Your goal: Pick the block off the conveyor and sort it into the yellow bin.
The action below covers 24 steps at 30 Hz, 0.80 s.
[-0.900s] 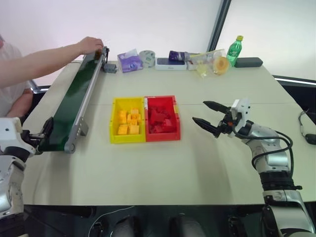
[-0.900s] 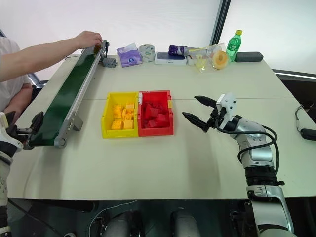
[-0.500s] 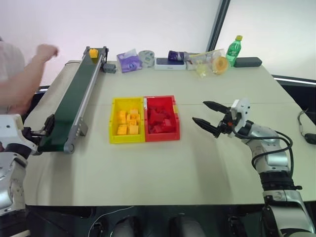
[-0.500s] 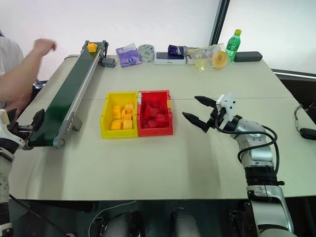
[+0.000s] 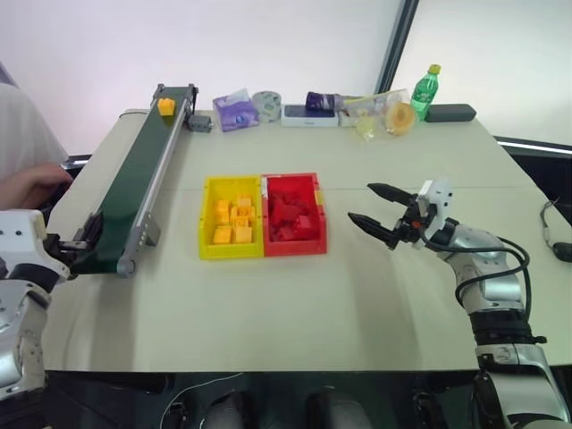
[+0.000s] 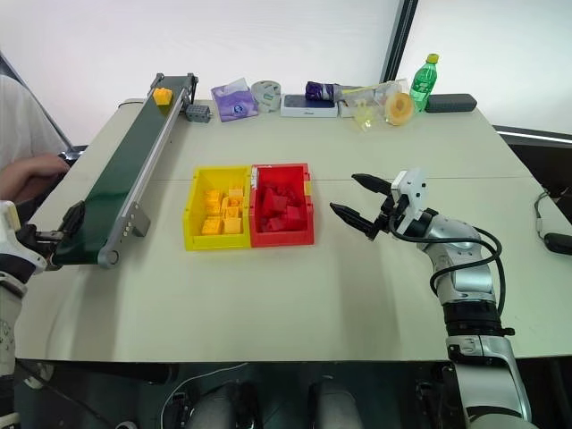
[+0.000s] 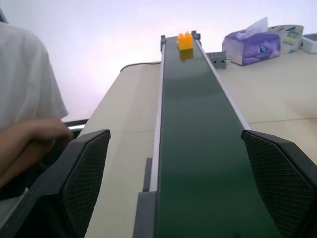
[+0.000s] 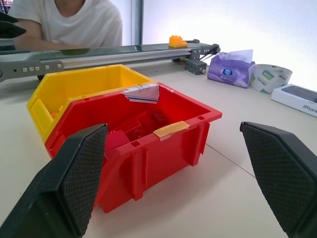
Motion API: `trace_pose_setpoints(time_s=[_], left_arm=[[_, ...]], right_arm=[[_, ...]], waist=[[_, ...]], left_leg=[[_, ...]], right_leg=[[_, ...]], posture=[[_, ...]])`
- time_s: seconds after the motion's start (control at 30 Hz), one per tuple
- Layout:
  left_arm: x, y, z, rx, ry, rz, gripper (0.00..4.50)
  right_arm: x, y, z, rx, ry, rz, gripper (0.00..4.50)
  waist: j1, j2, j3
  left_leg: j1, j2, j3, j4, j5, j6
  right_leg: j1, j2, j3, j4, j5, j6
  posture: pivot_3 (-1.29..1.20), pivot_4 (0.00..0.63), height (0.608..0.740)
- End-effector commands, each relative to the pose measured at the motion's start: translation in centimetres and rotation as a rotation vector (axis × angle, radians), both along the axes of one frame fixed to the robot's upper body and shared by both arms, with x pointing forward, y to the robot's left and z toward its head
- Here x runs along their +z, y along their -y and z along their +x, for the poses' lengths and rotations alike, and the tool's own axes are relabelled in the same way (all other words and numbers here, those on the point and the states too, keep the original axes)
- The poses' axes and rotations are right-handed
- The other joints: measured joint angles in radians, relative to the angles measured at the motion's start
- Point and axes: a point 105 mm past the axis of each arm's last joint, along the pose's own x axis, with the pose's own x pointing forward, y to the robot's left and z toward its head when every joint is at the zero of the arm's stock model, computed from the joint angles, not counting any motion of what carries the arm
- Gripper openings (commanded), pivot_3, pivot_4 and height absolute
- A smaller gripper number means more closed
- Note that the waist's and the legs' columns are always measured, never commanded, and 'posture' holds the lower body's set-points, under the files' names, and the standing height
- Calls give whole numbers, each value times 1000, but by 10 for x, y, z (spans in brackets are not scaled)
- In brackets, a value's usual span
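Observation:
A small yellow-orange block (image 5: 166, 106) sits on the far end of the dark green conveyor (image 5: 125, 197), which runs along the table's left side. My left gripper (image 5: 76, 243) is open at the belt's near end, with the fingers on either side of the belt; the left wrist view looks up the belt to the block (image 7: 185, 41). The yellow bin (image 5: 231, 255) stands mid-table and holds several yellow bricks. My right gripper (image 5: 361, 202) hangs open and empty to the right of the bins.
A red bin (image 5: 293, 250) of red blocks touches the yellow bin's right side. A person's hand (image 5: 31, 183) rests left of the conveyor. A tissue pack (image 5: 235, 112), boxes, bags and a green bottle (image 5: 424, 91) line the far edge.
The person's hand let go of the block at the belt's far end and drew back to the left. The block has moved slightly down the belt. Both my arms have kept still.

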Motion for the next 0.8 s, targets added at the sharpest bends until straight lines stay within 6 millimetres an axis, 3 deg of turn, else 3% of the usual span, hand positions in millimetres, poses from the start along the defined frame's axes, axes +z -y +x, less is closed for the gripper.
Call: trace_pose_setpoints(time_s=[0.03, 0.27, 0.47, 0.6, 0.73, 0.8], left_arm=[[11, 1, -6, -7, 27, -1, 4500], [11, 9, -6, 10, 15, -11, 4500], [19, 31, -14, -7, 48, -19, 4500], [13, 28, -16, -2, 34, -37, 4500], [17, 77, -20, -349, 21, -22, 4500], [17, 79, -21, -380, 25, -11, 4500]], right_arm=[[16, -7, -4, 47, 43, 15, 4435], [21, -29, -21, 183, 24, 12, 4435], [22, -30, -21, 184, 25, 5, 4435], [24, -34, -24, 215, 22, 21, 4435], [22, -37, -22, 209, 24, 12, 4435], [22, -37, -21, 202, 26, 11, 4435]], waist=[[0, 0, 0], [1, 0, 0], [2, 0, 0], [1, 0, 0], [0, 0, 0], [1, 0, 0]], left_leg=[[0, 0, 0, 0, 0, 0], [0, 0, 0, 0, 0, 0], [0, 0, 0, 0, 0, 0], [0, 0, -1, 0, 0, 0], [0, 0, -1, 0, 0, 0], [0, 0, -1, 0, 0, 0]], right_leg=[[0, 0, 0, 0, 0, 0], [0, 0, 0, 0, 0, 0], [0, 0, 0, 0, 0, 0], [0, 0, 0, 0, 0, 0], [0, 0, 0, 0, 0, 0], [0, 0, 0, 0, 0, 0]], posture=[[0, 150, 740], [0, 150, 740], [0, 150, 740], [0, 150, 740], [0, 150, 740], [0, 150, 740]])
